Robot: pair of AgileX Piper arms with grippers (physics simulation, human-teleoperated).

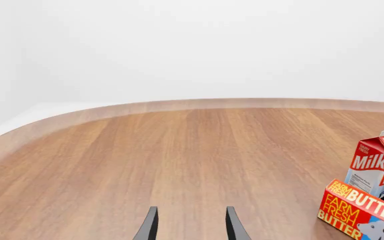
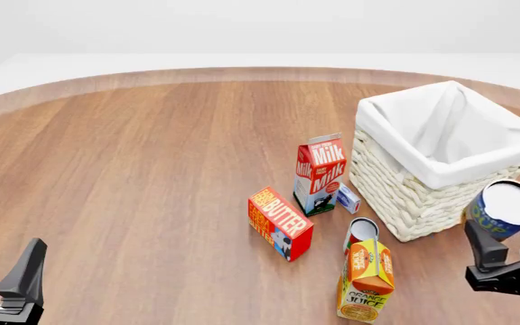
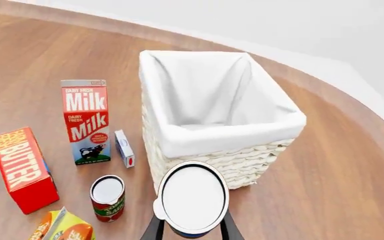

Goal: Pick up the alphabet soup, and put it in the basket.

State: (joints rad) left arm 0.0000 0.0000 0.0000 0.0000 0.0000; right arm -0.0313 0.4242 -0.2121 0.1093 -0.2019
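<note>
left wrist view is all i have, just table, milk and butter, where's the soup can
Observer: The soup can is held up in the right gripper, off the table.
Operator: is it over the basket yet
Observer: Not yet. In the front view it hangs just outside the basket, by its near right corner.
Operator: anything inside the basket
Observer: The right wrist view shows only white lining inside.
Operator: my left gripper?
Observer: The left gripper is open and holds nothing, at the table's near left.
</note>
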